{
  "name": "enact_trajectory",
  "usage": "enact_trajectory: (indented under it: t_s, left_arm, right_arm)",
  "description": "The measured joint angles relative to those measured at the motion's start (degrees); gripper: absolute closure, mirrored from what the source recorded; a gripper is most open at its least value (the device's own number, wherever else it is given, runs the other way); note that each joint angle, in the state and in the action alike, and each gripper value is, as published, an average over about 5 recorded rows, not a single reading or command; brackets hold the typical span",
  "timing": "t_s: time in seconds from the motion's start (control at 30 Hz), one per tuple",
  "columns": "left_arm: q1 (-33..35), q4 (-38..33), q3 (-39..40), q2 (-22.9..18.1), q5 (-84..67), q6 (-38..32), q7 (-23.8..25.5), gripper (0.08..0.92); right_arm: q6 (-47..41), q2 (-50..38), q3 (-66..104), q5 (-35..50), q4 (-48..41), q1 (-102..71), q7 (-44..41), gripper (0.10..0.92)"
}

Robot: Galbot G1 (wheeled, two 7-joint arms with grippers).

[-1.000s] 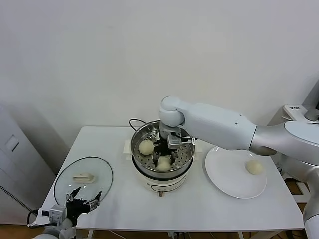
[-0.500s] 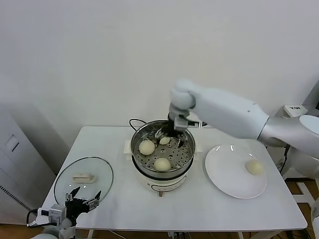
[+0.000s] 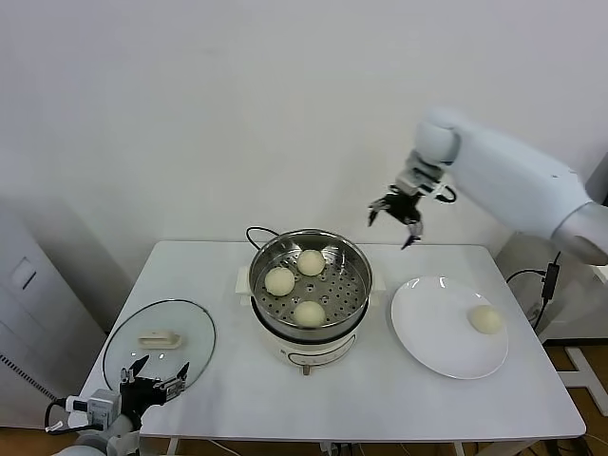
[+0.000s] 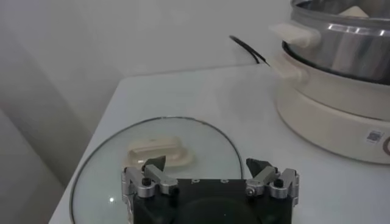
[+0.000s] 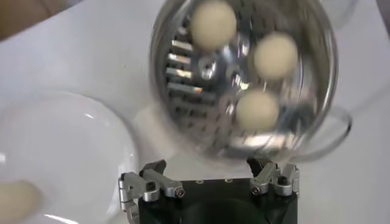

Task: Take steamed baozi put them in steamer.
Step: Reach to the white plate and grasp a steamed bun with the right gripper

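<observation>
While three baozi (image 3: 295, 286) fill the steamer (image 3: 355, 294), right tool (image 3: 397, 219) moves away from it.

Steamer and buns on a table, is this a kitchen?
Probably a test room set up like a kitchen: a steamer holding three buns and a plate sit on a plain white table by a bare wall.

R arm: white-shelled, reaches in from the right side of head view, raised high, wrist bent down. Black two-fingered right hand (image 3: 396, 220) moves through air, fingers spread wide, nothing between them; right wrist view (image 5: 210, 180) confirms both black-tipped fingers apart and empty.

L arm: parked low at near-left corner of head view. Black left hand (image 3: 160, 374) w/ fingers apart, empty; same in left wrist view (image 4: 210, 176).
</observation>
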Motion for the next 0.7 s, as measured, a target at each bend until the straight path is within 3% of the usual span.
enact_trajectory:
  t_s: [0.3,0.7]
  left_arm:
    - [-0.1,0.1,-0.2,0.0,-0.4,0.0,0.0,0.177]
    - [-0.2,0.2,-0.2,0.0,-0.5,0.1,-0.1,0.177]
  right_arm:
    - [-2.2,-4.8,2.0,-0.5,-6.2,-3.6,0.0,0.203]
    - [-0.8,-7.5,11.1,-9.2,-11.9,-13.7,2.0,0.203]
